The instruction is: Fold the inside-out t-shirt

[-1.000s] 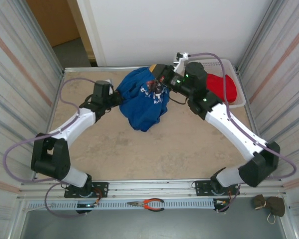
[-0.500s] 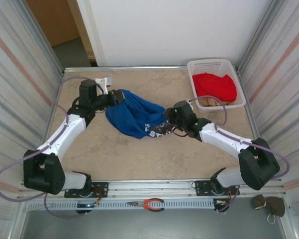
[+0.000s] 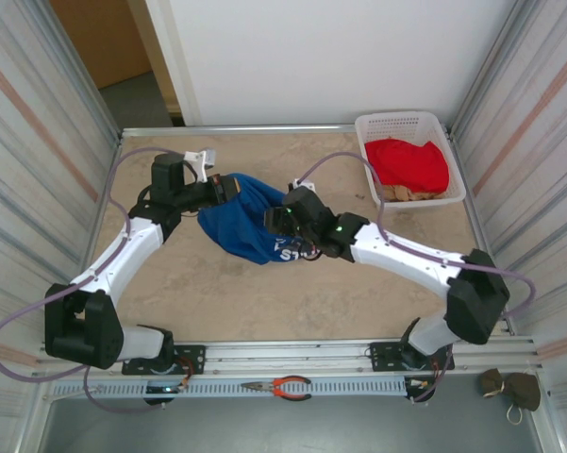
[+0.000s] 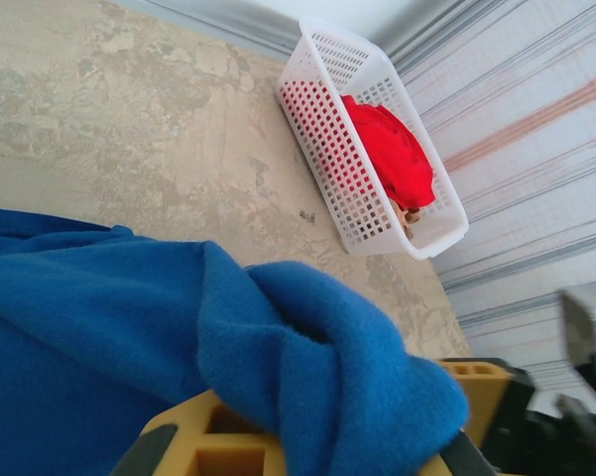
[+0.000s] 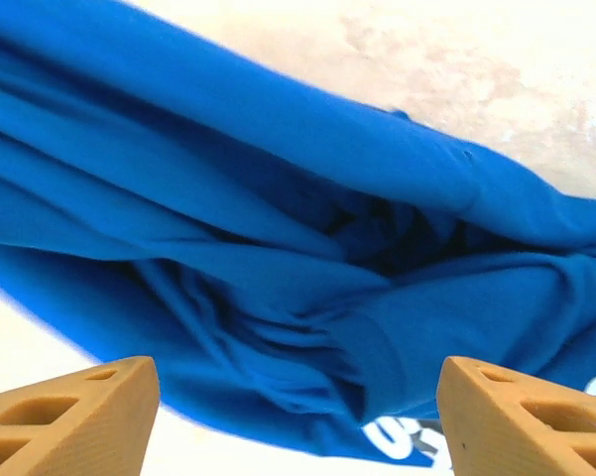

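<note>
Top external view, mottled beige table [image 3: 264, 293], corrugated walls [image 3: 38, 142], left claw [image 3: 228, 187] clamping t-shirt [image 3: 245, 225], right claw [image 3: 275, 219] open.

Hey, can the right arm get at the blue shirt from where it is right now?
Probably yes. The right gripper is open, with the shirt directly ahead of its fingers and nothing between them. The left gripper pinches the shirt's other end, which should keep it from sliding away.

A white basket [image 3: 401, 116] sits at the table's [image 3: 217, 293] far right corner, holding a red garment [image 3: 410, 162] over tan cloth [image 3: 404, 194]. Red-handled pliers [image 3: 278, 386] lie on the near rail.
</note>
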{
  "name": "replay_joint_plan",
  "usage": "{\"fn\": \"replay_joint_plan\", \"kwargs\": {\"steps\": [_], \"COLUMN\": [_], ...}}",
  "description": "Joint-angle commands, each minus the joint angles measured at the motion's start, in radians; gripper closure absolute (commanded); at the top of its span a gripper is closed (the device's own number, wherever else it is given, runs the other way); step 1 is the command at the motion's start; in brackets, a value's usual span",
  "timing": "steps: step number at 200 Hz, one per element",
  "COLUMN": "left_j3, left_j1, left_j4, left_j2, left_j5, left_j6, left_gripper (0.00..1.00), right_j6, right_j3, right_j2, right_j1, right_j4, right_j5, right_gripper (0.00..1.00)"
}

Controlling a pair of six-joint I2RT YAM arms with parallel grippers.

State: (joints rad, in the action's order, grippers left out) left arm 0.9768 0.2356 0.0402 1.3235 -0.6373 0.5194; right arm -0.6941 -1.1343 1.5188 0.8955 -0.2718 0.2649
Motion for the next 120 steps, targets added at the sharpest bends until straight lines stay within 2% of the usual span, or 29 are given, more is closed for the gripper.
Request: {"fn": "replay_joint_plan", "kwargs": {"steps": [1,18,28,45,86,120], "left_j3": [0.033,0.031,0.027,0.017,-0.036,-0.034], "left_j1": [-0.004,-0.004,-0.005,-0.015,-0.102,-0.171], "left_j4": [-0.004,-0.001,-0.007,-0.021,-0.035,-0.041], "left_j2": [-0.024,-0.021,-0.016,0.009,0.102,0.210], "left_j5": [-0.037,-0.024,-0.018,-0.023,-0.001,-0.015], "left_j6": [-0.013,-0.006,0.004,0.027,0.077,0.068], "left_gripper": [1.00,1.00,1.00,1.00,1.00,1.00], "right_j6": [0.061,0.075,0.089,0.112,0.106,0.022], "right_j3": [-0.014,-0.041,-0.057,-0.073,-0.024,0.055], "right_j2": [0.085,0.163,0.196,0.195,-0.085,-0.299], "right_j1": [-0.029,-0.052,-0.065,-0.087,-0.141,-0.203], "right_j4": [-0.040,-0.033,-0.030,-0.041,-0.043,0.006], "right_j5": [0.034,0.003,-0.019,-0.038,-0.184,-0.301], "right_gripper": [0.27,0.32,0.45,1.00,1.00,1.00]}}
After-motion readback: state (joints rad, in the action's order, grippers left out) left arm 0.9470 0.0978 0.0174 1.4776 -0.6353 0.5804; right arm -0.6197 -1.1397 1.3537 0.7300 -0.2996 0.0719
